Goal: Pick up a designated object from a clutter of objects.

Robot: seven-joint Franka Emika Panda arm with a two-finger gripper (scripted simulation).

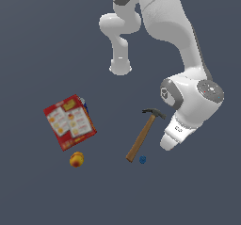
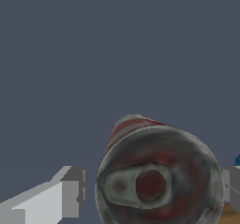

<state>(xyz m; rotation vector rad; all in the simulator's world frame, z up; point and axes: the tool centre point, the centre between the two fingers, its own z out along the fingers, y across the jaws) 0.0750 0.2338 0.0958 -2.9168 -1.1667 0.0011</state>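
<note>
The designated object, a small can (image 2: 157,181) with a red-and-white label and a dark metal top, fills the wrist view, seen from above. My gripper (image 2: 154,185) straddles it, one finger (image 2: 63,197) on each side, with a thin gap showing between that finger and the can. The jaws stand open around the can. In the exterior view my gripper (image 1: 167,145) points down just to the exterior view's right of the hammer (image 1: 142,137), and the hand hides the can. The rest of the clutter lies on the dark floor.
A red cracker box (image 1: 69,121) lies at the exterior view's left with an orange fruit (image 1: 76,159) just below it. A tiny blue piece (image 1: 142,159) sits by the hammer's handle end, close to my gripper. The arm's base (image 1: 120,68) stands behind.
</note>
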